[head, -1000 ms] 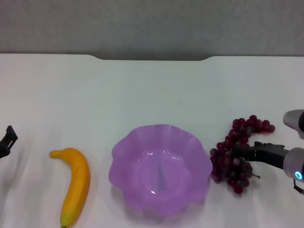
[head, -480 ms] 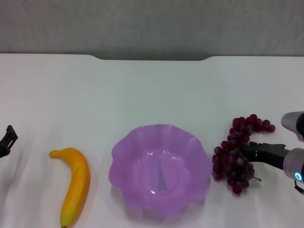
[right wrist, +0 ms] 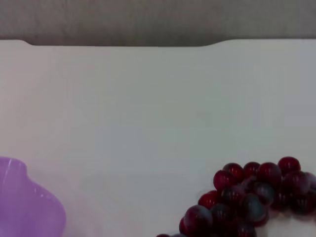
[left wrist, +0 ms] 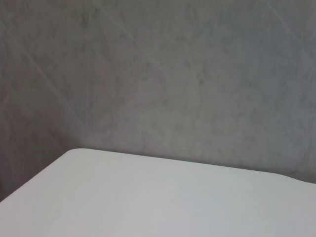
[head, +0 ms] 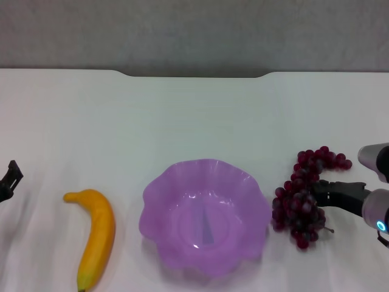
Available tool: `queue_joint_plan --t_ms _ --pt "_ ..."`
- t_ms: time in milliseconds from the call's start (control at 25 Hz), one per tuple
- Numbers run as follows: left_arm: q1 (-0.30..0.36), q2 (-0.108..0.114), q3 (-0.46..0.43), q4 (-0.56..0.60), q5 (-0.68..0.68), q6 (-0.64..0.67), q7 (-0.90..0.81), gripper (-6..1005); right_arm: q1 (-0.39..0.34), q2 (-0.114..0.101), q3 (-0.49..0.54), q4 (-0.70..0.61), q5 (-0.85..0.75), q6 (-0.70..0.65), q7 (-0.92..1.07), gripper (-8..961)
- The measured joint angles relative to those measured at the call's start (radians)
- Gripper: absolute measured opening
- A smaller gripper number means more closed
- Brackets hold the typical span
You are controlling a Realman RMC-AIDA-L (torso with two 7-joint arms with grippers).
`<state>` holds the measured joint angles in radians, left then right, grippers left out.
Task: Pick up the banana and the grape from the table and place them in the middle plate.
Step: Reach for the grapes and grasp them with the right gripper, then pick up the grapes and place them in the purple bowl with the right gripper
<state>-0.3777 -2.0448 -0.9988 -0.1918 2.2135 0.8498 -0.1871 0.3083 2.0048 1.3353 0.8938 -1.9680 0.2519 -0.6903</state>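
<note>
The banana (head: 97, 234) lies on the white table (head: 194, 115) at the front left, greenish tip toward me. The lilac middle plate (head: 158, 188) sits at the front centre and holds nothing. The grape bunch (head: 298, 210) lies on the table just right of the plate. It also shows in the right wrist view (right wrist: 247, 202), with the plate's rim (right wrist: 24, 207) at the edge. My right gripper (head: 322, 193) reaches in from the right edge and lies over the bunch's right side. My left gripper (head: 9, 177) is parked at the left edge, apart from the banana.
The table's far edge has a notch (head: 194, 74) in front of a grey wall. The left wrist view shows only a table corner (left wrist: 98, 197) and the wall.
My right gripper has mostly closed over the grape bunch's right side, and the bunch has hardly shifted. The left arm, banana and plate have not moved.
</note>
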Motion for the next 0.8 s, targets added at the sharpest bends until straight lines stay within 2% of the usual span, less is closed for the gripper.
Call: queue_joint_plan --t_ms 560,800 --pt "0.0 0.0 0.002 0.0 0.0 0.0 0.0 891 -0.015 0.0 -0.146 -0.002 0.0 -0.196 -0.047 113" --pt "0.002 0.0 0.001 0.002 0.0 0.0 0.0 890 -0.037 0.0 -0.236 0.006 0.0 -0.335 -0.049 98"
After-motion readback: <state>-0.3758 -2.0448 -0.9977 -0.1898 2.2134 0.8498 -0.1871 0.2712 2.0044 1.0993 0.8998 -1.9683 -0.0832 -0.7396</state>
